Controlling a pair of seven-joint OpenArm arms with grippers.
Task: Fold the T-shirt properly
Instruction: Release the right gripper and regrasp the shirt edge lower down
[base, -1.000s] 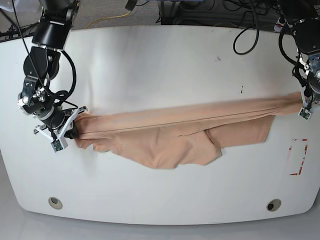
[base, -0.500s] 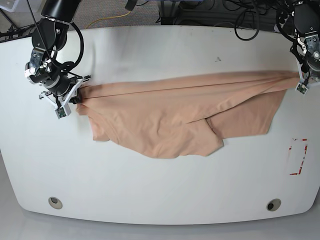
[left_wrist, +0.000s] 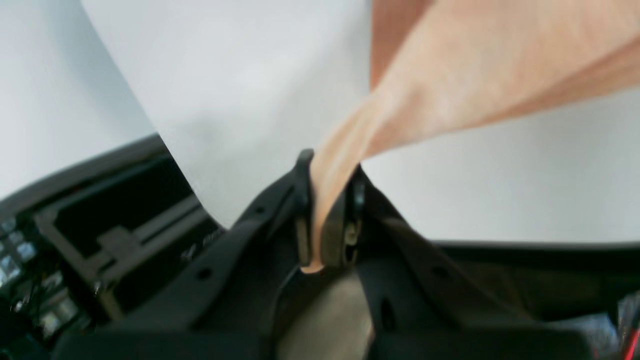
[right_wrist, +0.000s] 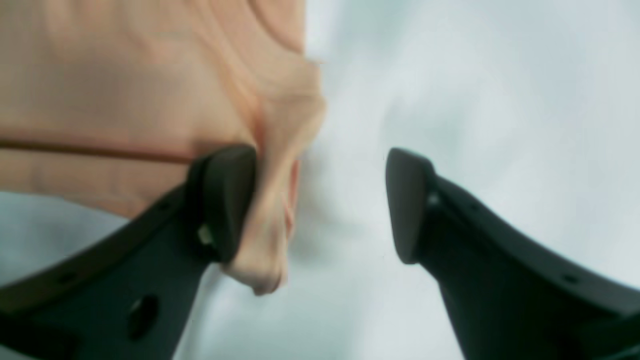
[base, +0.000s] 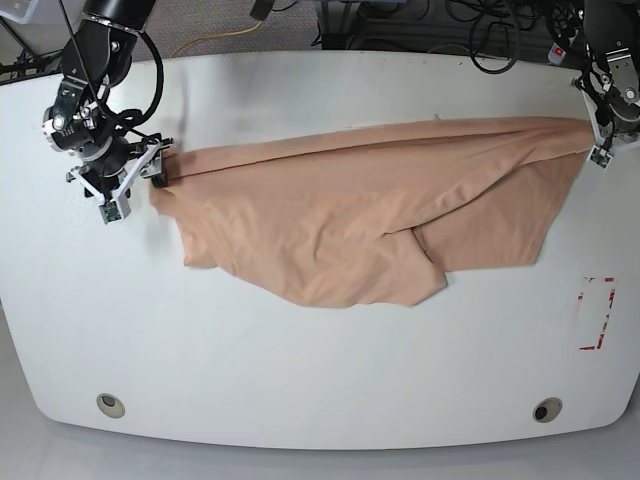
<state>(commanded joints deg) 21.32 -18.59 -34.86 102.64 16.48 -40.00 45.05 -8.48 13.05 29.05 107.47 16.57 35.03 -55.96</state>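
Shifted toward the arms, one T-shirt (base: 330, 220) spans between two jaws.

One T-shirt (base: 320, 215) spans the gap between two pincers, the left pincer (left_wrist: 327, 170) and the right pincer (right_wrist: 320, 165), above one white table (base: 300, 380). In the base view, two round table fittings (base: 110, 406) sit below the pincers, one toward each, and one red-marked outline (base: 600, 346) lies below the left pincer.
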